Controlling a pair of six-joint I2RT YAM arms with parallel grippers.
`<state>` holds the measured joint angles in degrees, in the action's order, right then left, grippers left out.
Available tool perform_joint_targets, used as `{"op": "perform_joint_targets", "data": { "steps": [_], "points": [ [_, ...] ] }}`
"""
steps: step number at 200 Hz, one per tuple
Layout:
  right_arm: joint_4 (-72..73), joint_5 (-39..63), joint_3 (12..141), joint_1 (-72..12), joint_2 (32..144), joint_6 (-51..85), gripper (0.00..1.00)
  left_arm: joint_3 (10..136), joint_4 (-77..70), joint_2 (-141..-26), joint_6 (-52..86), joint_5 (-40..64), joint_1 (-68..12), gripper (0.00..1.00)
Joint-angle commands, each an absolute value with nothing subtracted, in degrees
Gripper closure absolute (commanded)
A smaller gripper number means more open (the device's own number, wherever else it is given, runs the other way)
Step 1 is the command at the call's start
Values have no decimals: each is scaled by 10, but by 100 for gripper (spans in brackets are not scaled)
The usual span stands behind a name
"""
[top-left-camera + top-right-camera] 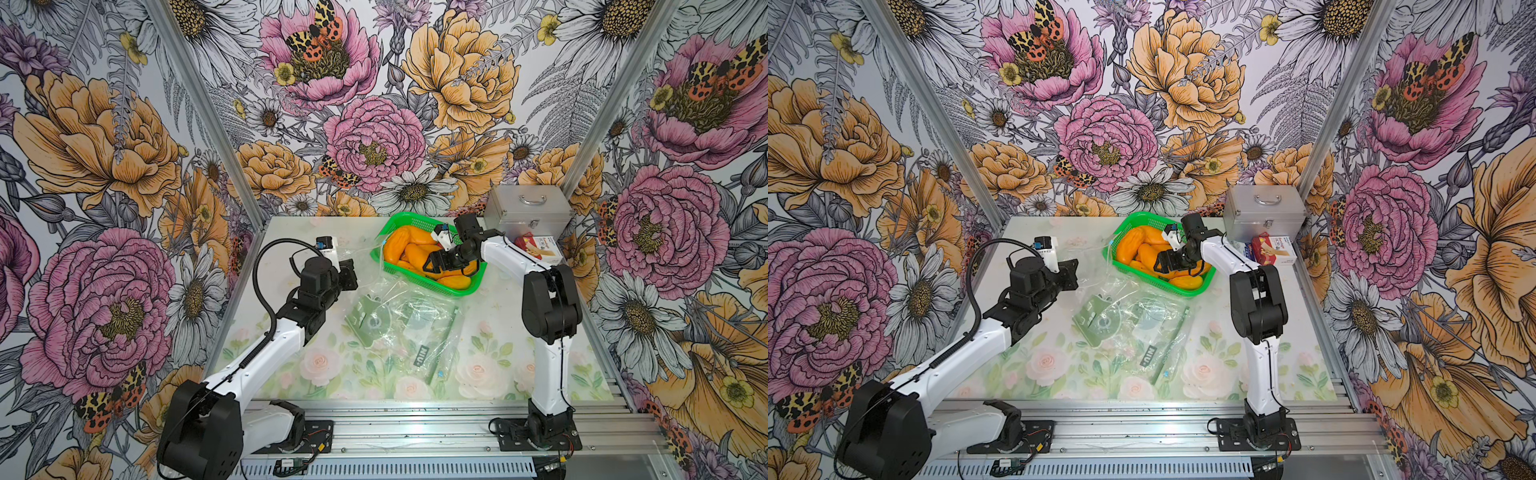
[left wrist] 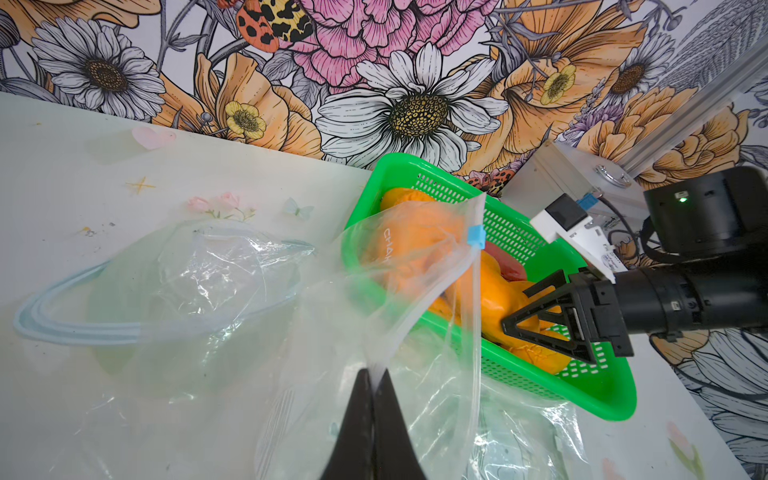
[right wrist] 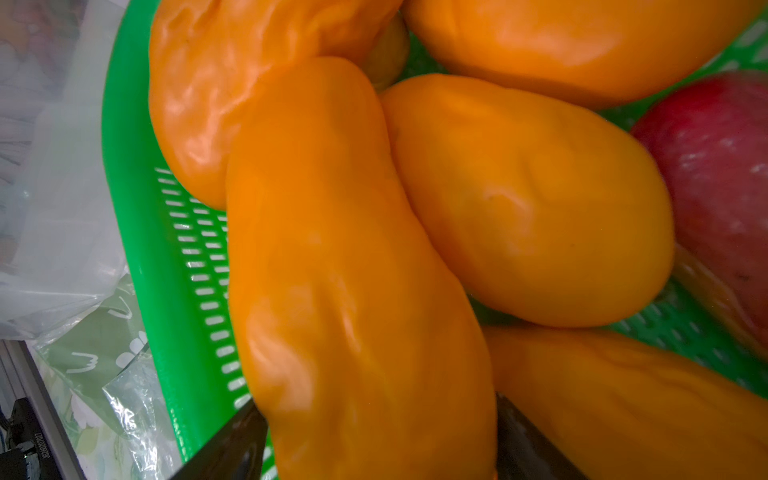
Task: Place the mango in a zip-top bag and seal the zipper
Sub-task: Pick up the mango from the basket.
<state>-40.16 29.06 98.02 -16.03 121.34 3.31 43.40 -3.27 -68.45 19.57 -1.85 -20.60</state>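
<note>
Mango (image 3: pixel 353 249) sits between my right gripper's (image 3: pixel 376 405) wide jaws in the green basket (image 3: pixel 137 208). My left gripper (image 2: pixel 375 374) pinches the zip-top bag (image 2: pixel 415 316).

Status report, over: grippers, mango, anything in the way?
Left gripper shut on clear plastic zip-top bag. Right gripper straddling long orange mango in green plastic basket, grip unclear. Other orange mangoes crowd it.
</note>
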Motion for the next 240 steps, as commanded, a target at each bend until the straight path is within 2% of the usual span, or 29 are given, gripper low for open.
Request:
{"op": "perform_joint_targets", "data": {
  "steps": [1, 19, 56, 83, 109, 124, 202, 240],
  "points": [
    [-402, 312, 1006, -156, 1232, 23, 20, 450, -44, -692, 199, -7, -201, 100],
    [-402, 317, 1009, -156, 1240, 23, 29, 451, -43, -694, 201, -7, -201, 100],
    [-401, 315, 1006, -156, 1231, 32, 63, 450, -44, -696, 203, -8, -201, 100],
    [-401, 304, 1001, -154, 1210, 41, 76, 453, -44, -696, 202, -4, -201, 100],
    [-400, 290, 998, -155, 1187, 48, 95, 453, -44, -695, 200, -3, -201, 100],
    [-400, 277, 994, -154, 1174, 53, 100, 453, -44, -695, 200, -1, -201, 100],
    [-399, 242, 953, -154, 1103, 95, 100, 455, -52, -698, 200, 6, -200, 100],
    [-398, 257, 909, -165, 1045, 182, 100, 455, -68, -704, 200, 19, -198, 100]
  ]
}}
